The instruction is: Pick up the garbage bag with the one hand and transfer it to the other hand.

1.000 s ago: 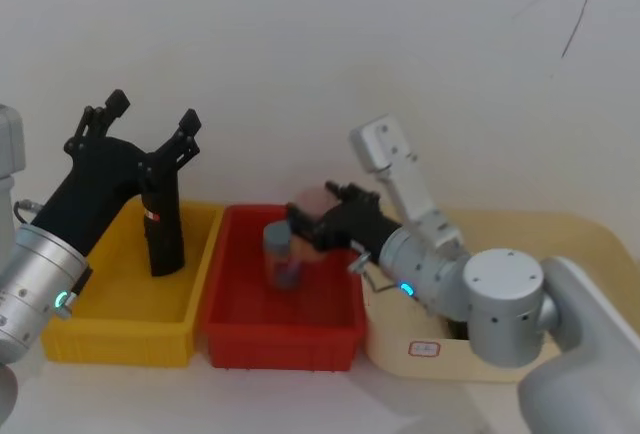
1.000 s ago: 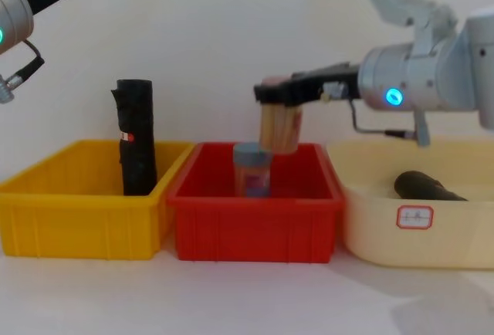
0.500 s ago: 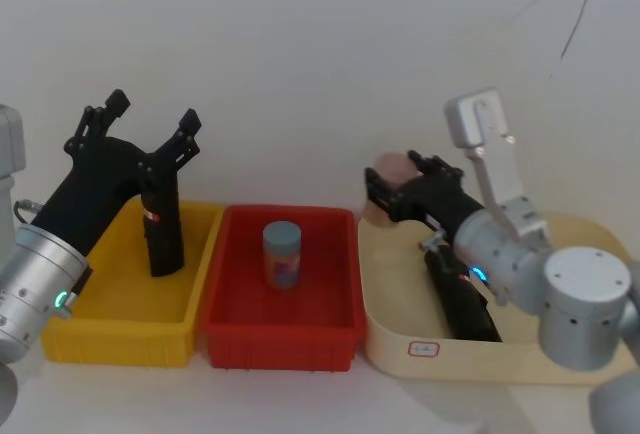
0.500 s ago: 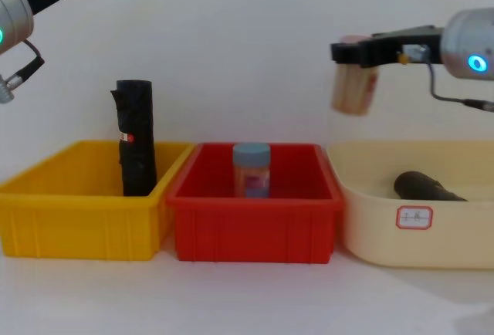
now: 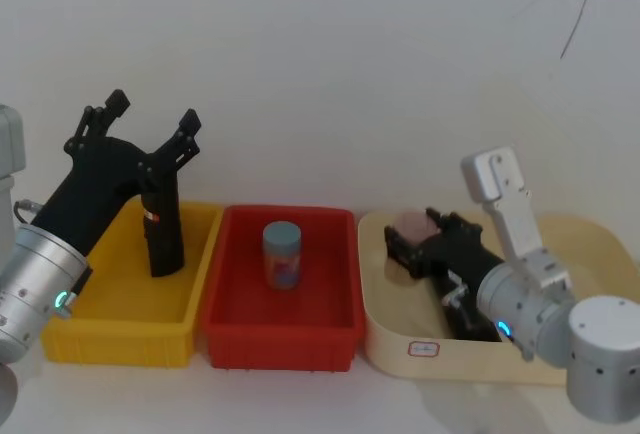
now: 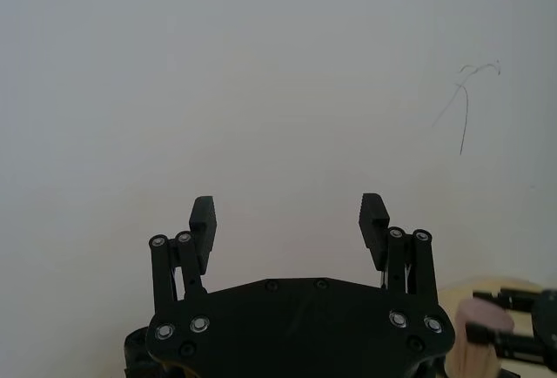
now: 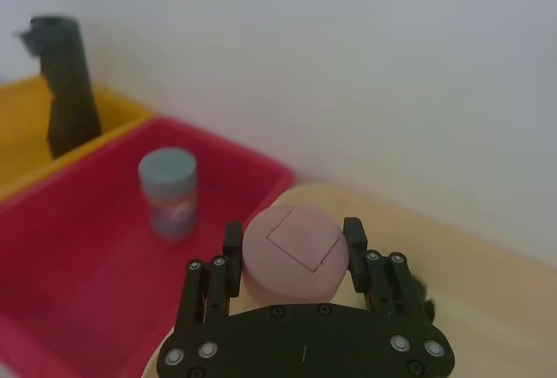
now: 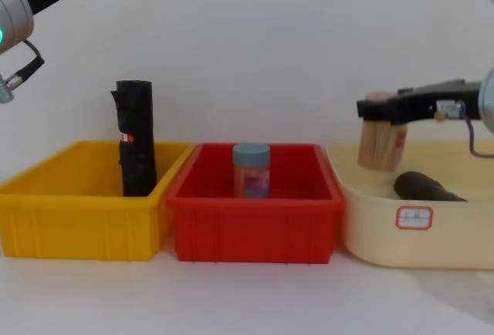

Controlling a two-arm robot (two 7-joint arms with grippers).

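Note:
The garbage bag (image 5: pixel 164 232) (image 8: pixel 136 139) is a black roll with a small red mark, standing upright in the yellow bin (image 5: pixel 120 329) (image 8: pixel 69 219); it also shows in the right wrist view (image 7: pixel 66 84). My left gripper (image 5: pixel 155 114) (image 6: pixel 287 215) is held high over that bin, open and empty, well above the bag's top. My right gripper (image 5: pixel 405 244) (image 7: pixel 292 237) (image 8: pixel 382 109) is shut on a pink-lidded jar (image 5: pixel 410 224) (image 7: pixel 292 249) (image 8: pixel 380 145), low over the left end of the cream tray (image 5: pixel 400 354) (image 8: pixel 370 231).
A blue-capped jar (image 5: pixel 282 254) (image 8: pixel 252 170) (image 7: pixel 170 192) stands in the red bin (image 5: pixel 280 339) (image 8: pixel 255 227) between yellow bin and tray. A second black roll (image 8: pixel 429 187) (image 5: pixel 465 309) lies flat in the cream tray. A plain wall is close behind the bins.
My right gripper has carried the pink-lidded jar from above the red bin rightward, then down over the cream tray. The left arm and the garbage bag have not moved.

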